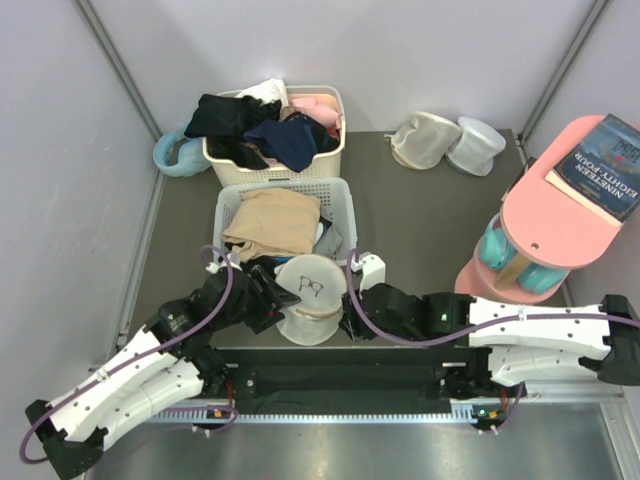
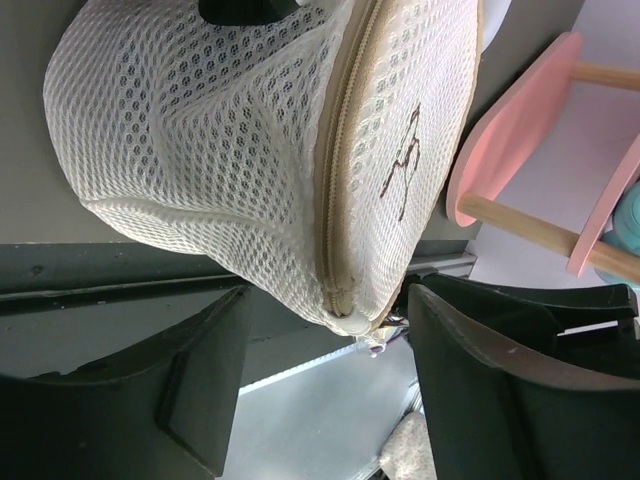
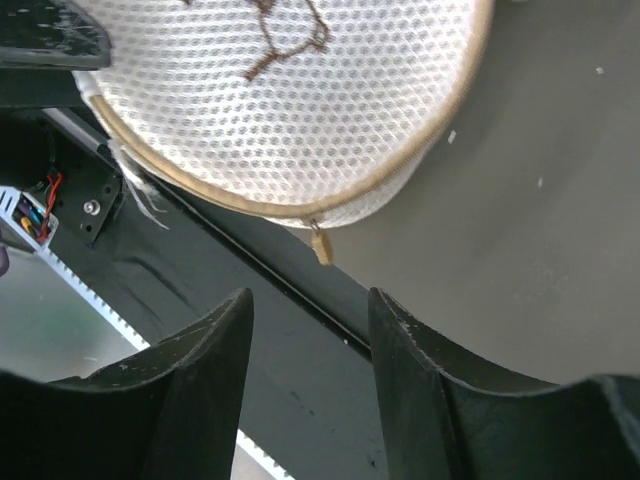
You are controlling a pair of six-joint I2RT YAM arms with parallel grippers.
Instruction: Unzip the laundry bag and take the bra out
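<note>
Zip pull [image 3: 321,243] plain from right wrist

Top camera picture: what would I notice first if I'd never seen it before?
Probably the round cream mesh laundry bag at the near edge of the table, with the robot's left hand and right hand open on either side of it. Next comes the pink stand on the right with a blue book on top. At the back sits a cream basket heaped with dark clothes.
</note>
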